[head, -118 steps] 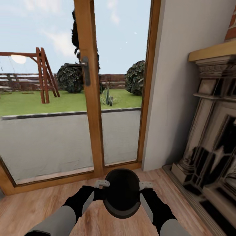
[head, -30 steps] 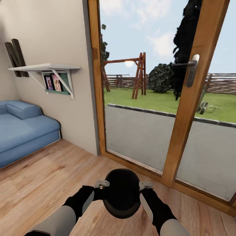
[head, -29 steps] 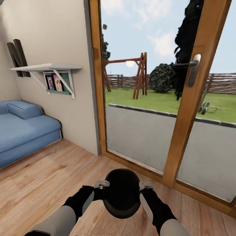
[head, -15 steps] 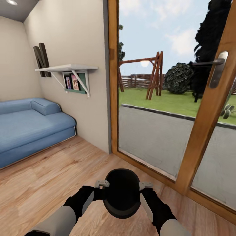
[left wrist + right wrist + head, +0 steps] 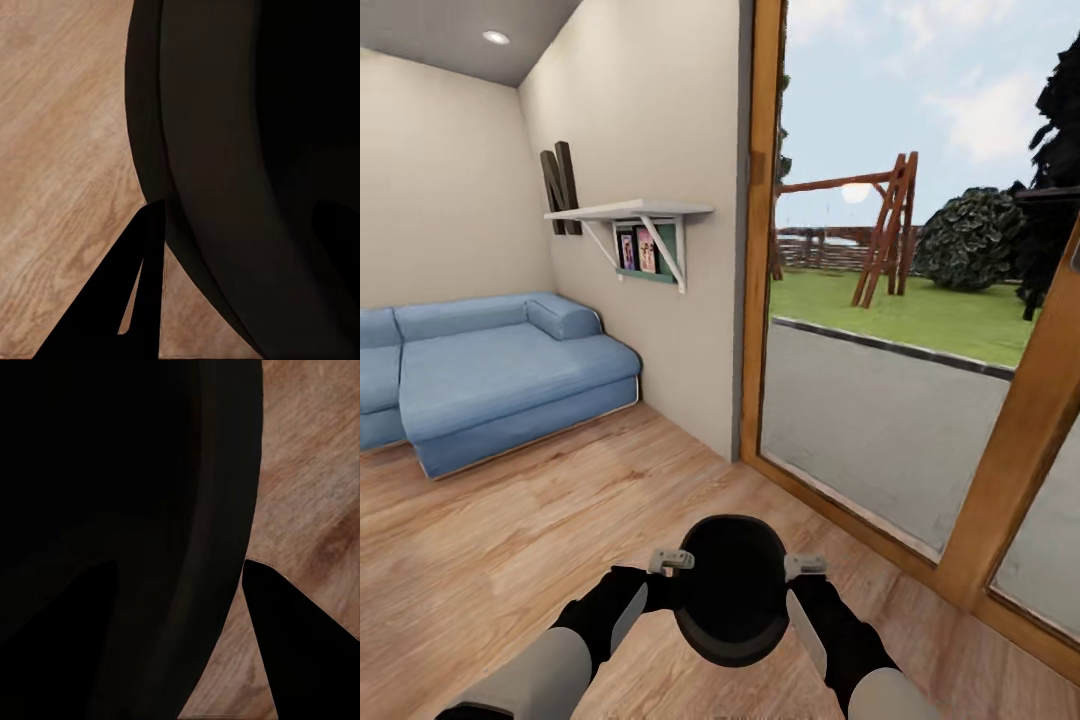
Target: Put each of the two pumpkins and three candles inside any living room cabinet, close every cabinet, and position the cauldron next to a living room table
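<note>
The cauldron (image 5: 732, 590), a squat black pot with a wide round mouth, hangs above the plank floor just in front of me. My left gripper (image 5: 672, 565) is shut on the left side of its rim and my right gripper (image 5: 803, 568) on the right side. In the left wrist view the cauldron's dark wall (image 5: 247, 150) rises beside one black finger (image 5: 127, 300) on its outside. The right wrist view has the same wall (image 5: 112, 510) next to an outer finger (image 5: 300, 637). Candles, pumpkins, cabinet and table are out of view.
A blue sofa (image 5: 490, 380) stands against the far left wall. A white wall shelf (image 5: 630, 212) with framed pictures hangs on the wall beside a wood-framed glass door (image 5: 880, 400). Light wood floor (image 5: 510, 540) stretches between me and the sofa.
The whole view has swung left: the fireplace left the picture, then the shelf and sofa came in and the door slid right. The cauldron stays held the same way between both grippers.
</note>
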Tool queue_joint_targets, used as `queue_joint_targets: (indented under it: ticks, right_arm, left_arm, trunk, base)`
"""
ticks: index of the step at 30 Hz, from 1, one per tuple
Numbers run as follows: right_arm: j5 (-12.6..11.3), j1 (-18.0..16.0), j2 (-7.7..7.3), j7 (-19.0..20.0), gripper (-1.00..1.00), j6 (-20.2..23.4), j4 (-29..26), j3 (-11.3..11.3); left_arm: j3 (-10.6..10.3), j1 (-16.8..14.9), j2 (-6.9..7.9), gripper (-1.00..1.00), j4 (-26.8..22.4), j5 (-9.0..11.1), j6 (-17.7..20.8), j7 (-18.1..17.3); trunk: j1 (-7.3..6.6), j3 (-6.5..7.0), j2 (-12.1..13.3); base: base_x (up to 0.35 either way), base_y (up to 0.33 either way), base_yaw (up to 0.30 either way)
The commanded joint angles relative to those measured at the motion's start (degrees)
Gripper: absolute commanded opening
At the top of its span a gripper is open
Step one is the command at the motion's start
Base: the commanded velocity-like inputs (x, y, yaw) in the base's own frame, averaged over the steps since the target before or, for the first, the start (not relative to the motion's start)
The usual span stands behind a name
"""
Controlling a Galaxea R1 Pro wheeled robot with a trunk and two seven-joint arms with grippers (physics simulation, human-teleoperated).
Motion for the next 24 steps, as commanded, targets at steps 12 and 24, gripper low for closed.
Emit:
queue_joint_targets:
  ticks: [12, 24]
  right_arm:
    - [-2.04, 0.0, 0.06, -0.3, -1.0, 0.0, -0.14, 1.32]
    - [-2.04, 0.0, 0.08, -0.3, -1.0, 0.01, -0.08, 1.33]
  left_arm:
    - [-0.51, -0.07, -0.13, -1.0, -0.12, 1.07, 0.31, 0.07]
    - [-0.51, -0.07, -0.14, -1.0, -0.12, 1.07, 0.31, 0.06]
  trunk:
    - [-0.04, -0.05, -0.03]
    - [-0.04, -0.05, -0.03]
  base:
    - [-0.216, 0.0, 0.152]
    - [-0.217, 0.0, 0.004]
